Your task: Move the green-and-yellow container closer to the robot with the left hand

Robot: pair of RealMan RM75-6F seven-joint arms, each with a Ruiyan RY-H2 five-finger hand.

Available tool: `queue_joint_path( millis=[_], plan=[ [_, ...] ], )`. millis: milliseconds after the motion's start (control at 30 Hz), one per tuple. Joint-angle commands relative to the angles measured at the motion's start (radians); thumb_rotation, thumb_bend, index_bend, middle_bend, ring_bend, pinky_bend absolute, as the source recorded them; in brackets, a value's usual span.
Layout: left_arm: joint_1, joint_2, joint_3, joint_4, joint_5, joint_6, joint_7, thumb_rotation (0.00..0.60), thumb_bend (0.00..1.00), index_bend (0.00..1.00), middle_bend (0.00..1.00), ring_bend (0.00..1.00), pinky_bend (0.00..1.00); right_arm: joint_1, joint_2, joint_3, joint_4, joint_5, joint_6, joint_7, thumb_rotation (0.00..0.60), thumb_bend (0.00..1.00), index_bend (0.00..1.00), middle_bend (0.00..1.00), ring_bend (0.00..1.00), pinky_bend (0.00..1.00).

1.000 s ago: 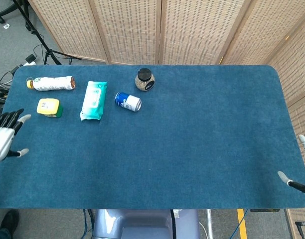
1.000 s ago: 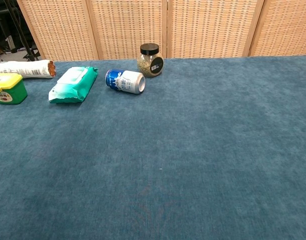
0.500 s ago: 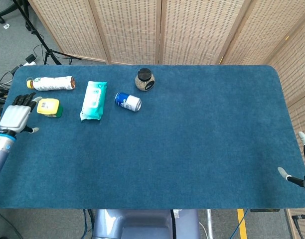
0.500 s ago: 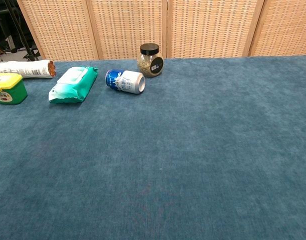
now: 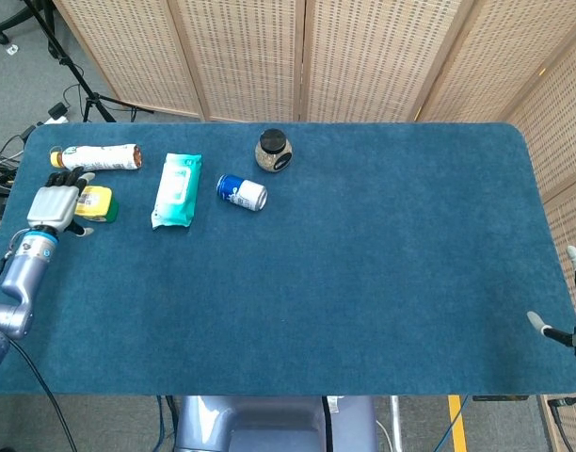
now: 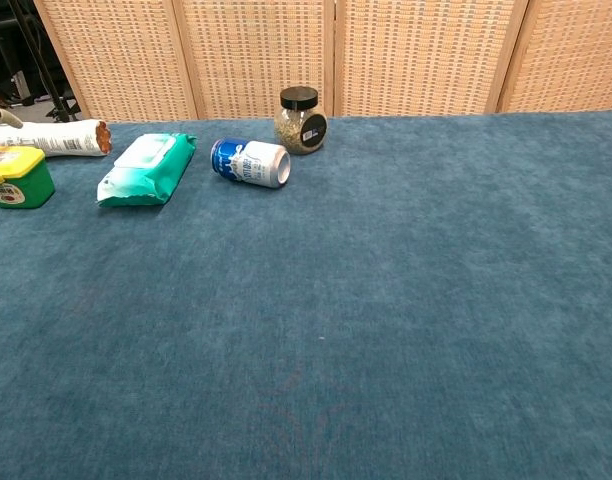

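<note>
Left hand sits right beside the small green container with the yellow lid near the far left edge of the blue felt table, fingers spread, looks like touching it but hard to tell. Right hand hangs off the right edge, fingers apart.

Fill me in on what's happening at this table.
The robot's left hand is at the green-and-yellow container near the table's far left edge, fingers beside it, but a firm grip is not visible. The right hand waits at the right edge. A wipes pack, can, jar and bottle lie untouched.
</note>
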Motion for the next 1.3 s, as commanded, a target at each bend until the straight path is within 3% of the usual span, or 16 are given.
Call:
queue_joint_path(
  millis=[33,133,200,300,367,467,633,833,1033,1167,1300],
  plan=[
    [-0.027,-0.037,0.004,0.056,-0.005,-0.043,-0.011,0.6,0.0,0.01,0.0,0.0,0.0,0.004,-0.006,0.002,0.004,0.007,-0.005,-0.007,0.6,0.0,0.0,0.0,0.0,0.0],
    [-0.043,-0.066,0.005,0.101,-0.01,-0.075,-0.01,0.6,0.0,0.06,0.0,0.0,0.02,0.007,-0.01,0.005,0.006,0.011,-0.008,-0.014,0.6,0.0,0.0,0.0,0.0,0.0],
    [-0.053,-0.084,0.006,0.126,-0.012,-0.097,-0.01,0.6,0.0,0.12,0.04,0.03,0.1,0.009,-0.013,0.005,0.007,0.011,-0.009,-0.019,0.6,0.0,0.0,0.0,0.0,0.0],
    [-0.063,-0.105,0.008,0.154,-0.012,-0.109,-0.01,0.6,0.02,0.25,0.23,0.18,0.25,0.012,-0.018,0.008,0.01,0.018,-0.012,-0.025,0.6,0.0,0.0,0.0,0.0,0.0],
    [-0.066,-0.12,0.005,0.177,-0.016,-0.1,-0.006,0.6,0.12,0.35,0.33,0.28,0.32,0.014,-0.02,0.01,0.013,0.023,-0.016,-0.026,0.6,0.0,0.0,0.0,0.0,0.0],
    [-0.07,-0.139,-0.004,0.209,-0.027,-0.103,0.003,0.6,0.26,0.44,0.4,0.37,0.39,0.016,-0.022,0.012,0.016,0.029,-0.02,-0.027,0.6,0.0,0.0,0.0,0.0,0.0],
    [-0.068,-0.148,-0.019,0.23,-0.044,-0.088,-0.007,0.6,0.3,0.5,0.44,0.42,0.42,0.018,-0.025,0.012,0.017,0.03,-0.023,-0.027,0.6,0.0,0.0,0.0,0.0,0.0],
    [-0.047,-0.075,0.004,0.137,-0.007,0.021,-0.079,0.6,0.29,0.51,0.44,0.42,0.42,0.015,-0.02,0.009,0.01,0.021,-0.022,-0.016,0.6,0.0,0.0,0.0,0.0,0.0],
    [-0.001,0.106,0.033,-0.125,0.044,0.181,-0.086,0.6,0.29,0.51,0.44,0.42,0.42,0.009,-0.009,0.002,0.0,0.003,-0.017,0.005,0.6,0.0,0.0,0.0,0.0,0.0],
    [0.049,0.345,0.035,-0.545,-0.003,0.179,0.091,0.6,0.29,0.51,0.44,0.42,0.42,0.004,0.001,-0.004,-0.007,-0.018,-0.011,0.027,0.6,0.0,0.0,0.0,0.0,0.0],
    [0.117,0.511,0.027,-0.935,-0.177,0.207,0.381,0.6,0.29,0.51,0.44,0.42,0.42,-0.001,0.014,-0.011,-0.014,-0.039,-0.007,0.053,0.6,0.0,0.0,0.0,0.0,0.0]
  ],
)
